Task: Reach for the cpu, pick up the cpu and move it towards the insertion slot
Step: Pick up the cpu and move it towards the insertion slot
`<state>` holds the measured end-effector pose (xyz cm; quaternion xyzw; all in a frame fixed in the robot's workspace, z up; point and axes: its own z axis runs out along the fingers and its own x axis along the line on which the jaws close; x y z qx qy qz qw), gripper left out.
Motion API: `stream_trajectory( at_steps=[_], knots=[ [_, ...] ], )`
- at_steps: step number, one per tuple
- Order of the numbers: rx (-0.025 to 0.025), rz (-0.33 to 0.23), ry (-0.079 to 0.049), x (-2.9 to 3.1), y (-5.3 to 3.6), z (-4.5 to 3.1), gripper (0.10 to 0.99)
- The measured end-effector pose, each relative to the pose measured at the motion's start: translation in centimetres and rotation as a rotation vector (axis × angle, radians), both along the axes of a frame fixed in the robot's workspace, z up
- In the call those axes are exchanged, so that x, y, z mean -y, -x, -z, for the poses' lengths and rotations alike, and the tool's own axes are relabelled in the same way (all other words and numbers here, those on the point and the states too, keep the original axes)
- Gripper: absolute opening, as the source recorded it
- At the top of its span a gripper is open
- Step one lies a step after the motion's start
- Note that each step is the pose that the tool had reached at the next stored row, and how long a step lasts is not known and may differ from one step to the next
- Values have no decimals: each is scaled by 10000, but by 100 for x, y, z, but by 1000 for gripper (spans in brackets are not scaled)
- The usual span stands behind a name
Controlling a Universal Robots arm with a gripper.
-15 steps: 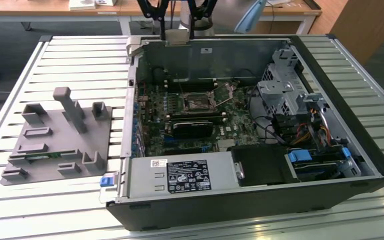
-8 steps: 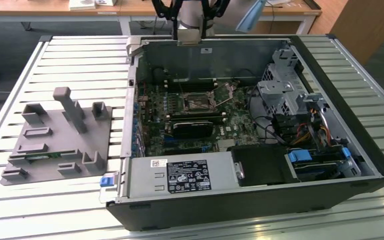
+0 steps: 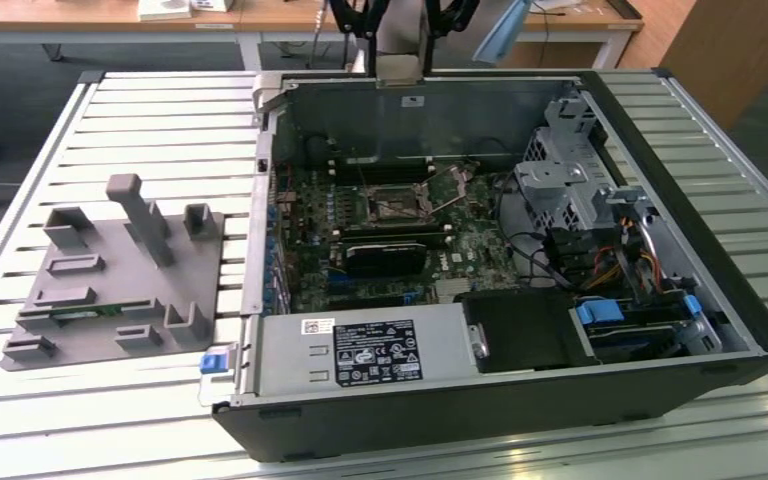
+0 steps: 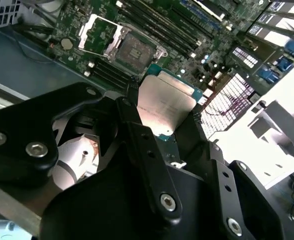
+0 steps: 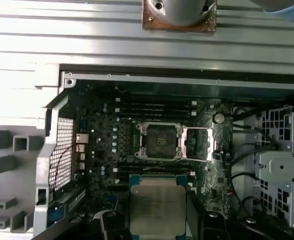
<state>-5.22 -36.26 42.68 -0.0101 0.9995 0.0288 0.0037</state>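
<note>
Brushed silvery metal top on the cpu [image 4: 165, 107], faintly glossy, edged by a green board rim; same pale matt sheen in the first wrist view [image 5: 157, 209]. Matt black metal or plastic on the gripper [image 4: 162, 131], smooth, with bright steel screw heads. Dark centre and shiny silver metal bracket on the slot [image 5: 161, 142], thin wire lever beside it. Dull green board [image 3: 357, 215] with glossy black plastic strips. Bare grey sheet metal inside the case [image 3: 398, 120], black painted shell outside. Matt grey plastic holder [image 3: 111, 275]. Ribbed pale metal table [image 3: 157, 110]. Glossy paper label [image 3: 377, 352].
</note>
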Motion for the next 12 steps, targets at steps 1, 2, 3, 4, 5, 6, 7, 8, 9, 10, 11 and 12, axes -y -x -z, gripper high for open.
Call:
stream_trajectory(
  at_steps=[1,2,3,4,5,6,7,8,9,10,11,12],
  knots=[
    [5,-1,-1,-24,-9,1,541],
    [10,-1,-2,-49,-17,3,541],
    [14,-1,-3,-76,-25,5,541],
    [21,-2,-3,-97,-33,6,541],
    [31,-2,-5,-113,-39,7,541],
    [37,-3,-6,-119,-43,8,541],
    [37,-2,-7,-119,-43,8,541],
    [37,-2,-7,-119,-43,8,541],
    [37,-1,-7,-119,-43,8,541],
    [38,0,-7,-119,-43,8,541],
    [37,-1,-6,-119,-44,8,541],
    [37,-1,-6,-119,-44,8,541]
  ],
)
